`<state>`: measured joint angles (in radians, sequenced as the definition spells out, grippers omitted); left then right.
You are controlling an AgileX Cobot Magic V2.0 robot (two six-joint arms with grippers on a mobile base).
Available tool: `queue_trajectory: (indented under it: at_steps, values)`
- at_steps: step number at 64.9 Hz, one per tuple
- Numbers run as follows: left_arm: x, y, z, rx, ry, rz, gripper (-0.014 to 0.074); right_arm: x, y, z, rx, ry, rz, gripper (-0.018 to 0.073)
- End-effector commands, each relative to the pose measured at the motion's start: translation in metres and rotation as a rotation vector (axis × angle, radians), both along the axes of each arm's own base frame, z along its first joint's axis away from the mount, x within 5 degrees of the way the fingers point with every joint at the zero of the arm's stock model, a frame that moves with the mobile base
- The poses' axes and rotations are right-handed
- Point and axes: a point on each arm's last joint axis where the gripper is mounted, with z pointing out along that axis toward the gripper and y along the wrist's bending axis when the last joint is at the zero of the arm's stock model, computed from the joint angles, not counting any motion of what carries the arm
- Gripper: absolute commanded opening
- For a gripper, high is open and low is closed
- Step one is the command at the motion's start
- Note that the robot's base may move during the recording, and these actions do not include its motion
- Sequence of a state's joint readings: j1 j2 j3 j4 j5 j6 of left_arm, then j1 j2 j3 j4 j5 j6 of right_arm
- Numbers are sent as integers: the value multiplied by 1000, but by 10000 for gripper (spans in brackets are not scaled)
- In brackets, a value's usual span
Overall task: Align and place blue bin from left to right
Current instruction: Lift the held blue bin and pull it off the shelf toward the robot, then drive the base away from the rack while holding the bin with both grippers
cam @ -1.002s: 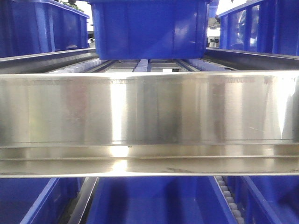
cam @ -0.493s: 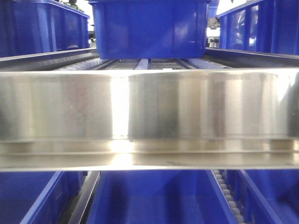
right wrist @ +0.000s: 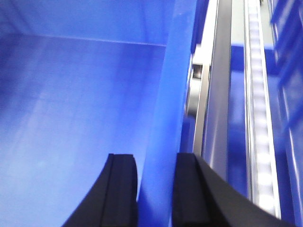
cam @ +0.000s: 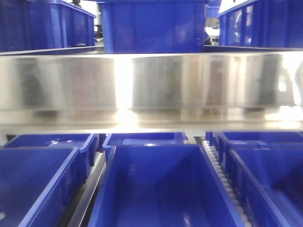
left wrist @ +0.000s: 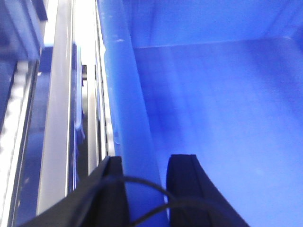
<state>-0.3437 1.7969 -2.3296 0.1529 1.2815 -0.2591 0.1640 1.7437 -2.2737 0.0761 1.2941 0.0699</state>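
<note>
The blue bin sits in the middle lane of the lower rack level, open and empty. In the left wrist view its left wall rim runs up between the black fingers of my left gripper, one finger outside and one inside the bin. In the right wrist view my right gripper straddles the right wall rim the same way, over the bin's bare floor. Both pairs of fingers press against the rim. Neither gripper shows in the front view.
A shiny steel beam crosses the front view, with more blue bins on the level above it. Neighbouring blue bins stand to the left and right. Metal rails and a roller track flank the held bin.
The steel beam has risen in the front view, and the lower level's bins now show much more fully beneath it. The rollers of the upper level have dropped out of sight.
</note>
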Motion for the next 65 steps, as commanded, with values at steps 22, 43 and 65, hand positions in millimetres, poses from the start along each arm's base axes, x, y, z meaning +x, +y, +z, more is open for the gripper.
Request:
queue_trajectory:
  at_steps: [22,43,65]
  values:
    - [-3,2,17,-8,-118,-10,-111,-2,-2,17,-12,-136,5,-67]
    - [-3,3,17,-8,-118,-8,-111,-1,-2,16,-12,-133,5,-67]
    - [-3,3,17,-8,-118,-8,-111,-1,-2,16,-12,-133,5,-67]
